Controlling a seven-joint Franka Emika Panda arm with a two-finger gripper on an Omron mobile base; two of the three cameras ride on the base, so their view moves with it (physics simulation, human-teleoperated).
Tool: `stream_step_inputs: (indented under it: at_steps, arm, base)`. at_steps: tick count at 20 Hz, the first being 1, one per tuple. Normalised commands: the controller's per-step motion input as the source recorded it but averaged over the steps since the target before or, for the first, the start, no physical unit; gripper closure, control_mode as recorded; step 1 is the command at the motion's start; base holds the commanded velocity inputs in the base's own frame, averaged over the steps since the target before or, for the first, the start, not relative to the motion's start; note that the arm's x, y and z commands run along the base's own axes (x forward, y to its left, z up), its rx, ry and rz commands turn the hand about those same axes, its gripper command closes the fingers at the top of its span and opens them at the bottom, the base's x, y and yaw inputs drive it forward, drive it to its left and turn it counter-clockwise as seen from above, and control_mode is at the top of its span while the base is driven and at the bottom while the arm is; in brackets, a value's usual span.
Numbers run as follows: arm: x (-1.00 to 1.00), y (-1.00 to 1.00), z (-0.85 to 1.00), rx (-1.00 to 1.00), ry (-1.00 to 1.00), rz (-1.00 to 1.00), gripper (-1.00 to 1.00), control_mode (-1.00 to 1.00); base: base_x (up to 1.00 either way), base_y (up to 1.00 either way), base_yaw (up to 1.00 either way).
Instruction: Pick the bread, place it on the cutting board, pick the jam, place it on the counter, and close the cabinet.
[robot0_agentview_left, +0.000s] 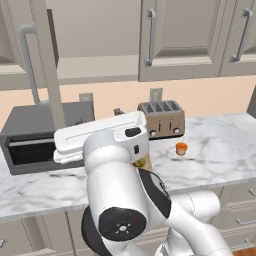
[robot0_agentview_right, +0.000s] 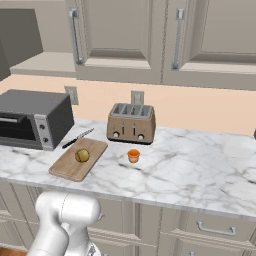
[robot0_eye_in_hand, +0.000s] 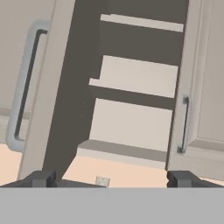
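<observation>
Standing open at the left of the left base view, the cabinet (robot0_agentview_left: 42, 60) door swings out edge-on above the oven (robot0_agentview_left: 35, 137), its bar handle facing the room. The jam (robot0_agentview_left: 181, 148) sits on the counter (robot0_agentview_left: 220, 145) in front of the toaster (robot0_agentview_left: 161, 118), with bare marble around it.

From the right base view, the bread (robot0_agentview_right: 82, 155) lies on the board (robot0_agentview_right: 79, 159), a knife (robot0_agentview_right: 77, 138) just behind the board's far edge. The jam (robot0_agentview_right: 133, 156) stands just right of the board, apart from it, in front of the toaster (robot0_agentview_right: 132, 123). The arm hides most of the board from the left.

In the hand view, the gripper (robot0_eye_in_hand: 111, 179) faces the open cabinet (robot0_eye_in_hand: 131, 87); its fingers (robot0_eye_in_hand: 41, 178) are spread wide, holding and touching nothing. Straight ahead between them are bare shelves. The open door (robot0_eye_in_hand: 48, 87) slants beyond the left finger, while the closed door's handle (robot0_eye_in_hand: 183, 124) stands above the right finger.
</observation>
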Motion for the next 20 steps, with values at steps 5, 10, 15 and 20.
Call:
stream_step_inputs:
  at_steps: [5, 10, 15, 20]
  arm:
    - [-0.02, 0.38, -0.1, 0.0, 0.0, 0.14, -1.0, -1.0]
    - [0.0, 0.36, -0.11, 0.0, 0.0, 0.13, -1.0, -1.0]
    - [0.0, 0.18, -0.01, 0.0, 0.0, 0.06, -1.0, -1.0]
    - [0.0, 0.0, 0.0, 0.0, 0.0, 0.0, -1.0, -1.0]
  base:
    - [0.0, 0.0, 0.0]
    - [0.0, 0.0, 0.0]
    - [0.0, 0.0, 0.0]
    - [0.0, 0.0, 0.0]
